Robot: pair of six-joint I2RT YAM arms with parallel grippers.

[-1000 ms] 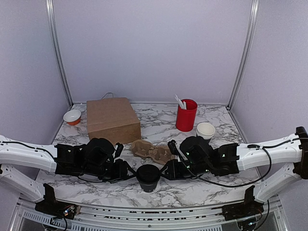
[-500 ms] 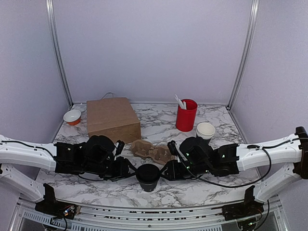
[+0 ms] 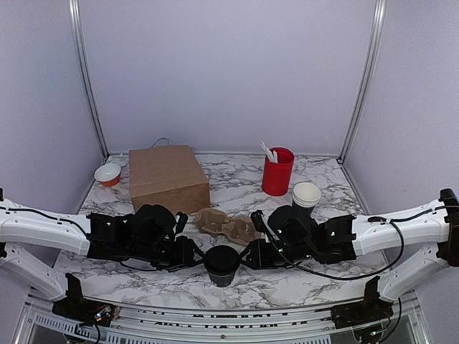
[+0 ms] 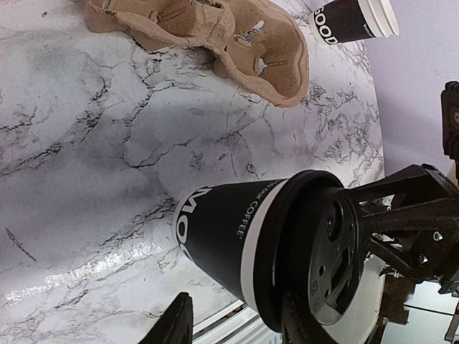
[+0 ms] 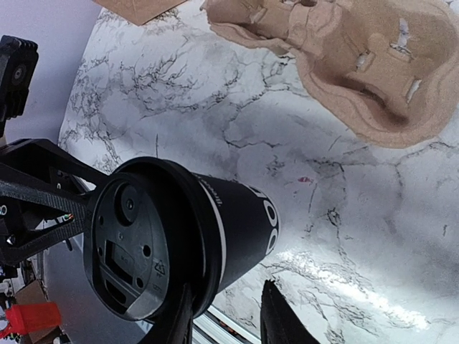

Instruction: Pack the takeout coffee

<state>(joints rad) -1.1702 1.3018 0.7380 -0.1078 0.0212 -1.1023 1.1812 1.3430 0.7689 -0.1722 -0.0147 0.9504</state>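
marbled bench [image 3: 244,179], lilac walls behind, and the cup and both grippers are crowded against the middle of the near edge. the takeout coffee [image 3: 221,264] is seen standing upright there, its black lid [image 4: 330,251] already on, flanked closely on both sides. the left gripper [image 3: 195,259] is set against one side and the right gripper [image 3: 247,256] against the other, each about lid height.

the step in hand is judged to be securing the lidded cup before it is packed. next, a sure hold by one gripper is called for, then a level lift toward the back. the pulp cup carrier [image 3: 227,224] lies just behind the cup, and the brown paper bag [image 3: 168,178] stands further back, toward the left edge. the cup would have to be kept upright throughout.

both arms are laid low and long, reaching inward from the bench's side edges, forearms almost level, wrists turned toward the cup. in the left wrist view one fingertip [image 4: 176,326] is shown beside the cup wall while its partner overlaps the lid's rim. much the same is given by the right wrist view, one fingertip [image 5: 276,315] off to the side. both pairs of jaws are held part-way apart, but whether the cup is actually pinched by either cannot be told.
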